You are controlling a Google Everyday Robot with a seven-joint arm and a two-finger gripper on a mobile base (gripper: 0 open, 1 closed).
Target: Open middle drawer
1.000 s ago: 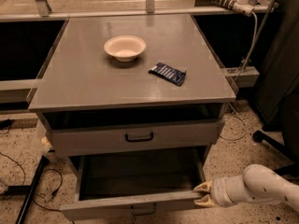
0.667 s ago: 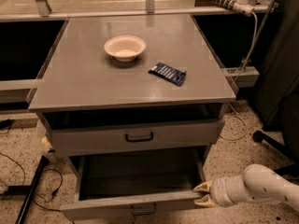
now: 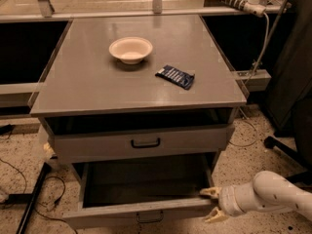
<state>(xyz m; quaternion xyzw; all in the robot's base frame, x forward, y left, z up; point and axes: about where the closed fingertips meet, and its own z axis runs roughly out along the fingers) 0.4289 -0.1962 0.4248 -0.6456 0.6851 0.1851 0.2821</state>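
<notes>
Middle drawer [image 3: 122, 213]: pulled out from under the bench [image 3: 97, 82], at the bench's lower front, its low grey front well forward of the frame. Count: two drawers in view, each with one black bar handle; one bowl [image 3: 130, 49]; one dark blue packet [image 3: 175, 76]; one gripper [image 3: 213, 204]. The upper drawer [image 3: 97, 145] sits below the bench top, with a dark gap between. Gripper at the bench's lower right, at the right end of the pulled-out front; fingers [image 3: 209, 192] released and spread, one on either side of that end, contact not determinable. Against one second ago: drawer extension and gripper position unchanged. Contents: middle drawer shows only its dark floor; bowl, on the bench top beside the packet, shows only its pale inside
</notes>
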